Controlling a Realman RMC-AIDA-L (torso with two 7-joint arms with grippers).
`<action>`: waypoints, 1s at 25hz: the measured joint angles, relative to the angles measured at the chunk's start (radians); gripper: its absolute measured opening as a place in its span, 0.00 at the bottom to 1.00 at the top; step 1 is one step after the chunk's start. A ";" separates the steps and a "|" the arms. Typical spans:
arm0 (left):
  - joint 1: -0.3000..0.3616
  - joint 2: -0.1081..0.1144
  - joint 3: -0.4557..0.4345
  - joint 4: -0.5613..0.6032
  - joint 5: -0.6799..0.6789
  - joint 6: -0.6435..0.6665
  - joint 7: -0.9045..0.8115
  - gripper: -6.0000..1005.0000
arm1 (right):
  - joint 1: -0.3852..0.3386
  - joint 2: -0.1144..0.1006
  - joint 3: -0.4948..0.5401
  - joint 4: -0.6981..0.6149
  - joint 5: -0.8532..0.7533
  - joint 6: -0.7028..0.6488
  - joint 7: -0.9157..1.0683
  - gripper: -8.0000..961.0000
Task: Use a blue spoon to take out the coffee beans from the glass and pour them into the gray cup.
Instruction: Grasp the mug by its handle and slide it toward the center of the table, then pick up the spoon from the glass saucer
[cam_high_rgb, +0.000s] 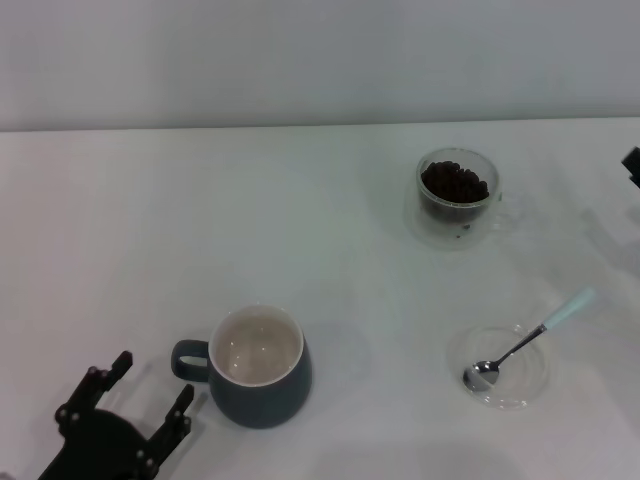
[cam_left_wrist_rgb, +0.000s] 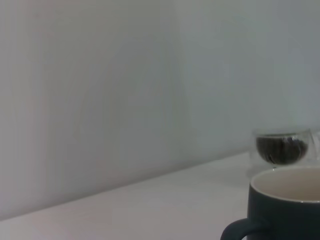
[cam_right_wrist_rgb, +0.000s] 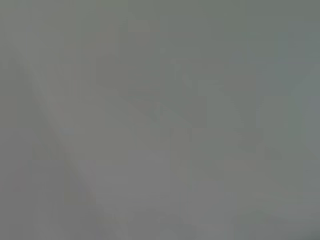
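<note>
The gray cup (cam_high_rgb: 258, 368) stands near the table's front, left of centre, its handle toward my left gripper (cam_high_rgb: 148, 392). That gripper sits low at the front left, open and holding nothing, a short way from the handle. The glass (cam_high_rgb: 457, 196) with coffee beans (cam_high_rgb: 455, 182) stands at the back right. The blue spoon (cam_high_rgb: 530, 340) lies with its bowl in a clear saucer (cam_high_rgb: 520, 392) at the front right, handle pointing back and right. Only a dark bit of my right gripper (cam_high_rgb: 632, 166) shows at the right edge. The left wrist view shows the gray cup (cam_left_wrist_rgb: 287, 207) close by and the glass (cam_left_wrist_rgb: 281, 147) beyond it.
The white table (cam_high_rgb: 200, 220) runs back to a pale wall (cam_high_rgb: 300, 60). The right wrist view shows only a uniform grey surface.
</note>
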 joint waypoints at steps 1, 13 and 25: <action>0.007 0.000 0.000 -0.001 0.000 0.011 0.000 0.78 | 0.001 -0.002 0.000 0.012 -0.002 0.000 0.020 0.87; 0.093 -0.002 -0.012 -0.014 -0.135 0.205 -0.008 0.77 | -0.014 -0.043 -0.026 0.093 -0.138 -0.001 0.315 0.87; 0.032 -0.004 -0.011 0.020 -0.515 0.168 -0.112 0.77 | -0.034 -0.014 -0.033 0.095 -0.249 0.010 0.380 0.87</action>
